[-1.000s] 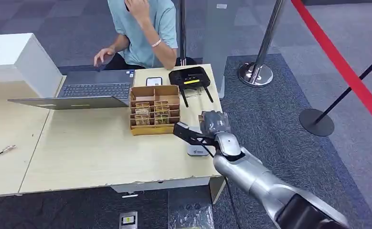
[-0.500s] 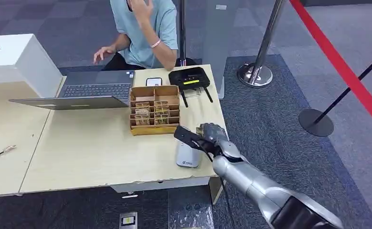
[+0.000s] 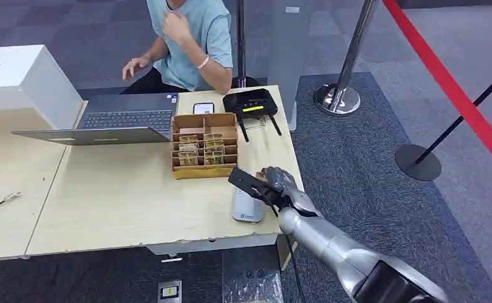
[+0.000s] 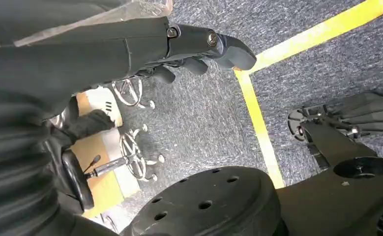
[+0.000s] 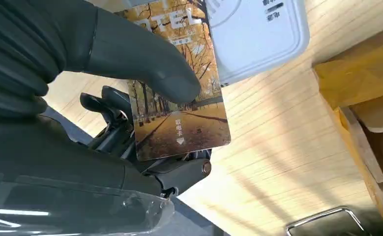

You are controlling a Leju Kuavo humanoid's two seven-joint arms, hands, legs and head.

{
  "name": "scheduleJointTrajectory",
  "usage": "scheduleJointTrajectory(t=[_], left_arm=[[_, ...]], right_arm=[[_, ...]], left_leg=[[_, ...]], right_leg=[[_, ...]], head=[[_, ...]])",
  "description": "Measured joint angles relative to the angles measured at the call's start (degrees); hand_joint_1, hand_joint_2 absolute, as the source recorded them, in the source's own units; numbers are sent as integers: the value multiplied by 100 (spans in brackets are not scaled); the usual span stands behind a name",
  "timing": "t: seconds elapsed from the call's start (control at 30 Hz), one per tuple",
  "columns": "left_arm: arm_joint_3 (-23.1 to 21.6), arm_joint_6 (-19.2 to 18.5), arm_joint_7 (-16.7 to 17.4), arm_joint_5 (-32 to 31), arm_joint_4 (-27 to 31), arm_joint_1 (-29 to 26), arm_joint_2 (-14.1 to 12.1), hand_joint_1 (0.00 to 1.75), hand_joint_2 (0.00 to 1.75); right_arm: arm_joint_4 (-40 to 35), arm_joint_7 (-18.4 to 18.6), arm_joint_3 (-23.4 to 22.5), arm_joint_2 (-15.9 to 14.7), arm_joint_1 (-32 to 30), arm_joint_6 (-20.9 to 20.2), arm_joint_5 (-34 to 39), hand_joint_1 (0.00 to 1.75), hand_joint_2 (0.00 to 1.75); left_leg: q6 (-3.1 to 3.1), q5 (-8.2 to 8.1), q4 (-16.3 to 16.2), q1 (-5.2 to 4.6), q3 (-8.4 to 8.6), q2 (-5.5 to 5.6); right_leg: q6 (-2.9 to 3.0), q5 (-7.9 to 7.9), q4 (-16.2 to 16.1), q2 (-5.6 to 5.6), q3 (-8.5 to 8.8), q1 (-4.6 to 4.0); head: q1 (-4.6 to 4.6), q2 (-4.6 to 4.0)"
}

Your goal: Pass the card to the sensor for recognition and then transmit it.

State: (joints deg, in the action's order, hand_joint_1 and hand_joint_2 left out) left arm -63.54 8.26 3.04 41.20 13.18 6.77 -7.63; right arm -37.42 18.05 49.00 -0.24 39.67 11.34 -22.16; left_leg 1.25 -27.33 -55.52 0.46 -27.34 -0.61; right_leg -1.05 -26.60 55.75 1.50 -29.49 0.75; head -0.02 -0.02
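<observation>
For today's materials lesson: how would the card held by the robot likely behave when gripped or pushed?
The card looks thin and flat, so probably light and fairly stiff. Its glossy printed face suggests it could slip under the right hand's thumb. Laid on the table, it would likely slide, not roll.

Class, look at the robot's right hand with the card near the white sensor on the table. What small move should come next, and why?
Probably lift the card away from the white sensor and carry it to the divided box. The right hand pinches the card under its thumb, and in the right wrist view a large part of the card already overlaps the sensor.
</observation>
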Motion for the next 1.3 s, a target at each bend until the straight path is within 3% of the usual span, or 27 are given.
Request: scheduleJointTrajectory(t=[0.63, 1.3], left_arm=[[0, 0, -68, 2, 0, -2, 2, 0, 175], [0, 9, -90, 31, 0, -4, 7, 0, 175]], right_arm=[[0, -192, 22, 120, 76, 254, 88, 175, 175], [-1394, 94, 216, 179, 754, 428, -315, 175, 175]], left_leg=[[3, 2, 0, 1, 0, 0], [3, 2, 0, 2, -16, 1]], right_leg=[[3, 2, 0, -1, 3, -1], [3, 2, 2, -1, -12, -2]], head=[[0, 0], [0, 0]])
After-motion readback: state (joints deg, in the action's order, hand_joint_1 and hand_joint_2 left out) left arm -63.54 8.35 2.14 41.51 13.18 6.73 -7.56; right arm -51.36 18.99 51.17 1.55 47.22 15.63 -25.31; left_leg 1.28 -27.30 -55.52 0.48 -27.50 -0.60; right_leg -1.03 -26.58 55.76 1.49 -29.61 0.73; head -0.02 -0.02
